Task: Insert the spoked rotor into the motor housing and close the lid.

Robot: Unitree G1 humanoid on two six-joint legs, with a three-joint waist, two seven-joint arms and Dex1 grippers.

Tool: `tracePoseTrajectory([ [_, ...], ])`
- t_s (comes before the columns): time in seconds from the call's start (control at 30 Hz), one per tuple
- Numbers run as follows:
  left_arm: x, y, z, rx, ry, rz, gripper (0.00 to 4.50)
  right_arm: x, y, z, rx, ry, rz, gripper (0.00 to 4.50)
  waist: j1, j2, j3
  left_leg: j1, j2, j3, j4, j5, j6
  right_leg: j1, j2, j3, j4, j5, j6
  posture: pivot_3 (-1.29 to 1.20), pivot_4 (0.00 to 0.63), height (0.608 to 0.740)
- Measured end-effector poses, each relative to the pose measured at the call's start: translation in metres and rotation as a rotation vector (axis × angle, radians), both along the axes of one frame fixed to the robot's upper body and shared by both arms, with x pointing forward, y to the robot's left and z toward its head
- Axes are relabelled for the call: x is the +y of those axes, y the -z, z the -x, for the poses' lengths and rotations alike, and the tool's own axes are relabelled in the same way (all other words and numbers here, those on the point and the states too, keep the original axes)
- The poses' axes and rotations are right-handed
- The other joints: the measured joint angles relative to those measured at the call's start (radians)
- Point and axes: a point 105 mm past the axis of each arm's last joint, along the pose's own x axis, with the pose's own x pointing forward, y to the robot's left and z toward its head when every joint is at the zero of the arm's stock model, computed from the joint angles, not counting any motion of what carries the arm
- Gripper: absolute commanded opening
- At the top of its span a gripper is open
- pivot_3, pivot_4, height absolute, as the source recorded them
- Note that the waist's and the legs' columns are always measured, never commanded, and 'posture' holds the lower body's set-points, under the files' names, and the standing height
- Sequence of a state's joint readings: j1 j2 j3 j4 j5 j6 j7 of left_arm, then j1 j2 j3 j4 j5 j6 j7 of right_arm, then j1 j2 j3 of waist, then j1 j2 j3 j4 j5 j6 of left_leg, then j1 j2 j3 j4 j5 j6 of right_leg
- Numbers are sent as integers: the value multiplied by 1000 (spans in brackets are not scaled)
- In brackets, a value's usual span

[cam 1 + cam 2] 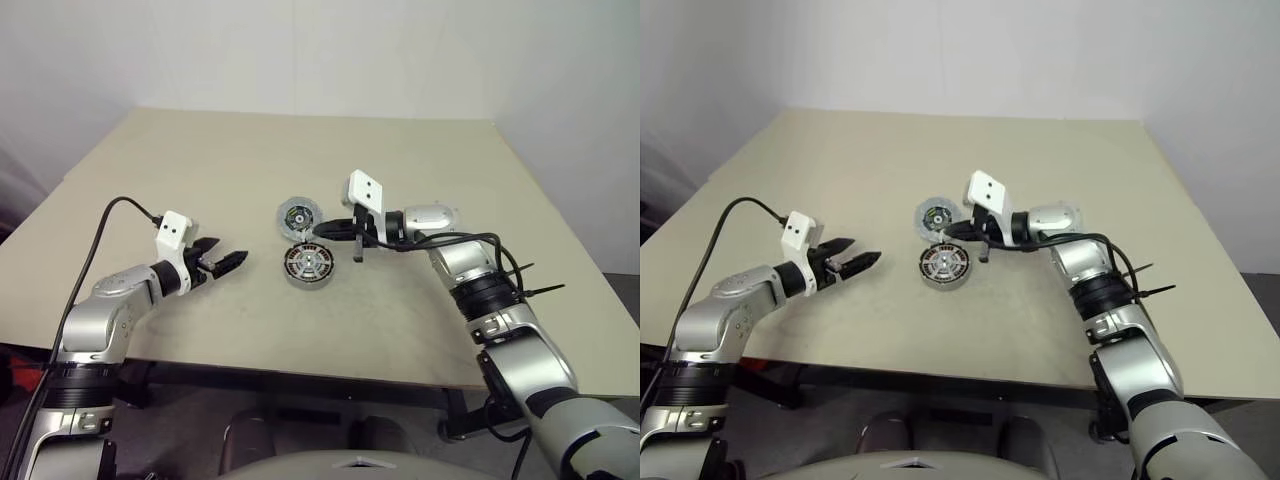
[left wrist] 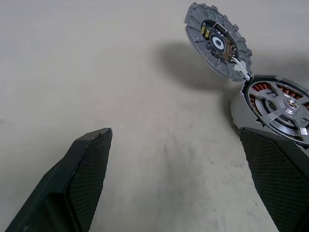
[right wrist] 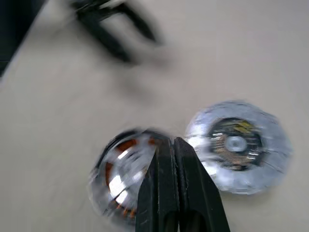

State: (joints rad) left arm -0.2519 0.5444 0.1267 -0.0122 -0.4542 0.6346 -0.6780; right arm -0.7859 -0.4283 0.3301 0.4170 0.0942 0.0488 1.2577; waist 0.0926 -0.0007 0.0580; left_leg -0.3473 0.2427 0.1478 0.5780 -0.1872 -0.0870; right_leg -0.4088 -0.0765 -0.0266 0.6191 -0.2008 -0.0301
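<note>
The motor housing (image 1: 308, 266) sits at the table's middle, copper windings showing around its edge. The spoked rotor (image 2: 282, 107) lies inside it, silver spokes over the windings. Just behind, the lid (image 1: 298, 216) stands tilted open, its dark face with green and yellow parts showing, and a small white piece (image 2: 240, 72) joins it to the housing. My right gripper (image 1: 318, 233) reaches in from the right, shut with nothing in it, its tip hovering between lid and housing. My left gripper (image 1: 225, 262) stands open, left of the housing and a short way off, pointing at it.
The beige table (image 1: 420, 160) stretches wide behind and to both sides of the parts. Its front edge (image 1: 300, 372) runs close below the arms. A black cable (image 1: 100, 235) trails off my left wrist.
</note>
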Motion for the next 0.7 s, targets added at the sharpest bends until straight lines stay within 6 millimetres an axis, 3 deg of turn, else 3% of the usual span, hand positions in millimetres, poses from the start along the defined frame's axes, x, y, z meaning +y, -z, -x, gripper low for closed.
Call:
tracePoseTrajectory([
  [0.17, -5, -4, -4, -13, 14, 12, 4500, -3, -4, 4, -153, -207, 196, 2288, -2, 0, 0, -1, 0, 0, 1, 0, 1, 0, 0, 0, 2, 0, 0, 0, 0, 740],
  [0.3, -16, -12, -9, -32, 37, 47, 4500, -7, 19, 10, -189, -365, 378, 2288, -2, 0, 0, -1, 0, 0, 3, -1, 1, 0, 0, 0, 3, 0, 0, 0, 0, 740],
  [0.5, -17, -14, -10, -35, 34, 44, 4500, -4, 40, 13, -217, -500, 511, 2288, -15, 0, 0, -3, 0, 0, 4, -2, 3, -1, 0, 0, 3, 0, 0, 0, 0, 740],
  [0.7, -17, -12, -8, -26, 33, 44, 4500, -2, 42, 2, -258, -501, 561, 2288, -25, 0, 0, -3, 0, 0, 4, -2, 3, -1, 0, 0, 4, 0, -1, 0, 0, 740],
])
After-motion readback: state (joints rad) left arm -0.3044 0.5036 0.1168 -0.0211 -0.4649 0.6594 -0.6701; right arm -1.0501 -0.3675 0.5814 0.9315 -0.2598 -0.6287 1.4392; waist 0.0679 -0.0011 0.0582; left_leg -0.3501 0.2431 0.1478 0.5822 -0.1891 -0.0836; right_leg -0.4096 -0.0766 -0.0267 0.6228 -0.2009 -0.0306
